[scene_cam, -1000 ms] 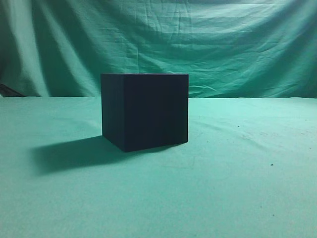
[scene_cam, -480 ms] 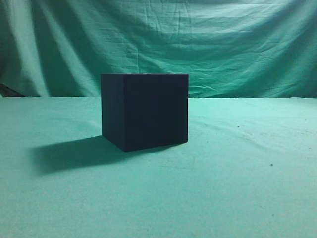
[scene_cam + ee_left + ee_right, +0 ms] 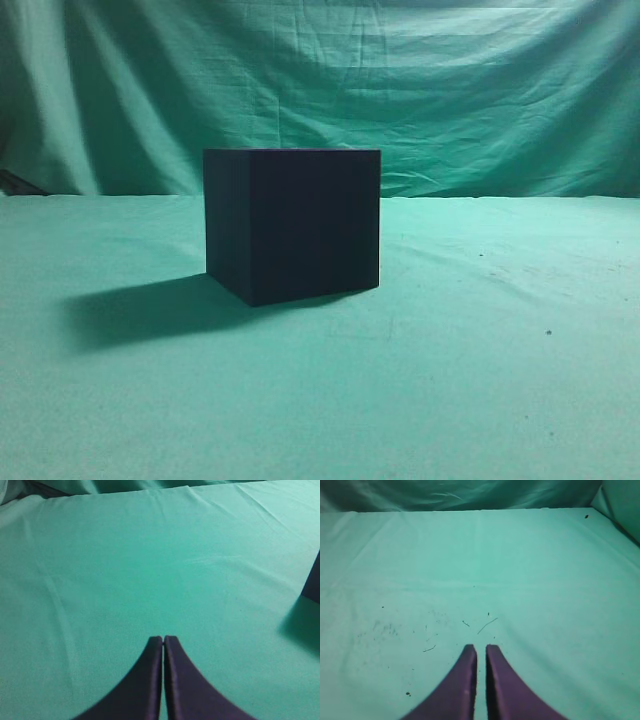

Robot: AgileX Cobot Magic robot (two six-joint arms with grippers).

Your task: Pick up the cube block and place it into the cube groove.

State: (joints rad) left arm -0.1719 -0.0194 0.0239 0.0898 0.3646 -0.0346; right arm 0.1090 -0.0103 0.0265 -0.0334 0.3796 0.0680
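Sitting alone mid-cloth (image 3: 480,400) is the groove (image 3: 292,224); the block is showing in no view. Both the left gripper (image 3: 163,639) and right gripper (image 3: 481,648) are hovering clenched, holding nothing.

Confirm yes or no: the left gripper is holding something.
No. The left gripper has its fingers pressed together over bare green cloth, with nothing between them.

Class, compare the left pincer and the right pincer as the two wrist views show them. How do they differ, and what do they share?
The left pincer has its fingertips pressed together; the right pincer shows a thin gap between its tips. The cloth before the left pincer looks clean, while before the right pincer it carries dark specks and threads. A dark object's edge shows beside the left pincer only. Both are dark, curved, empty and low over green cloth.
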